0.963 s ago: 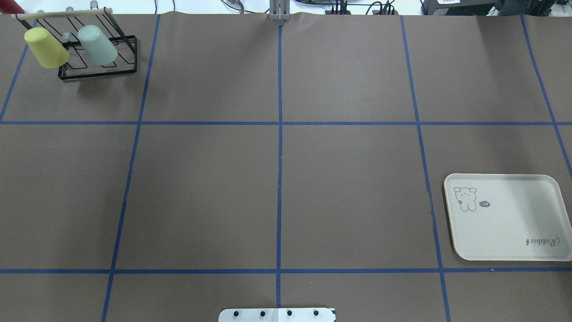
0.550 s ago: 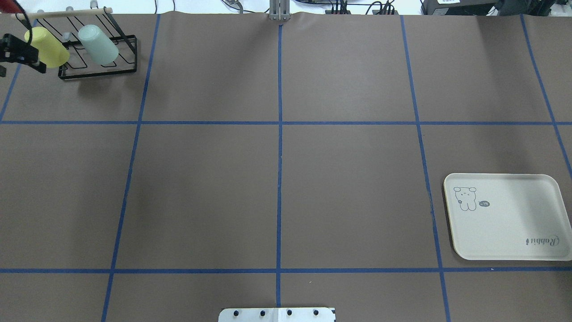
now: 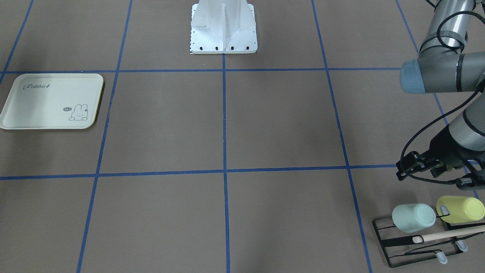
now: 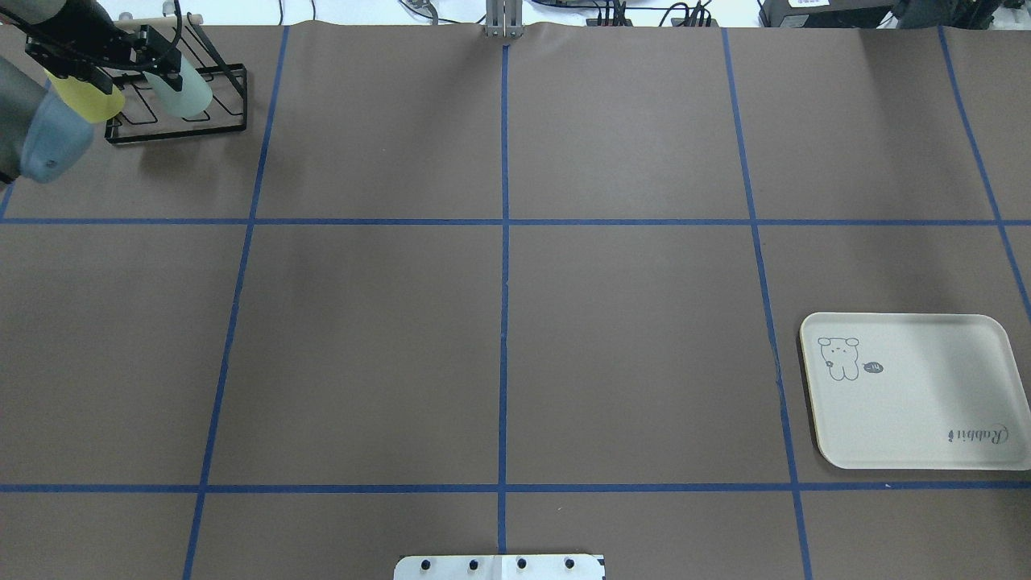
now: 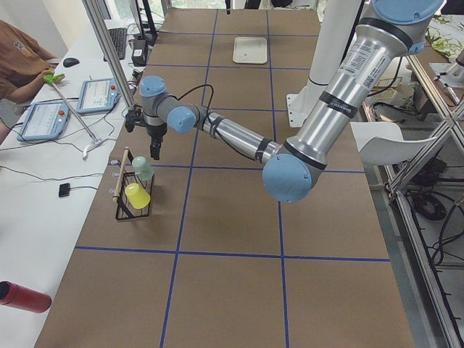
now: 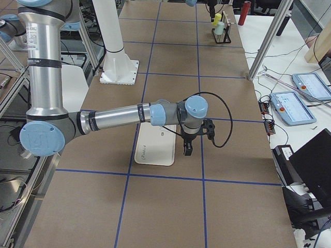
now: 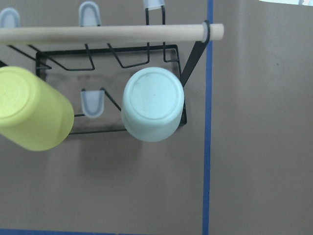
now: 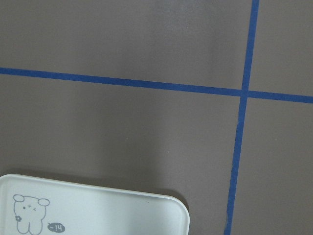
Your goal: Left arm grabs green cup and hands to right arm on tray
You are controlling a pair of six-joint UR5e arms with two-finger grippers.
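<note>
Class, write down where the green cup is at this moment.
In the overhead view, the green cup hangs on the black wire rack at the far left corner of the table, just right of the yellow cup.

Green cup (image 7: 152, 104) & yellow cup (image 7: 32, 115) smooth matt plastic; rack (image 7: 192, 64) black wire w/ prob. wooden rod (image 7: 107, 34); tray (image 4: 910, 403) matt

- Robotics lab: left arm (image 5: 239, 138) and right arm (image 6: 119, 114) reach over a brown table (image 4: 644, 362) gridded with blue tape (image 4: 504, 322).
- Beside the table, a white bench (image 5: 36, 210) carries teach pendants (image 5: 98, 94).
- Aluminium posts (image 5: 109, 51) at the table's edge.
</note>
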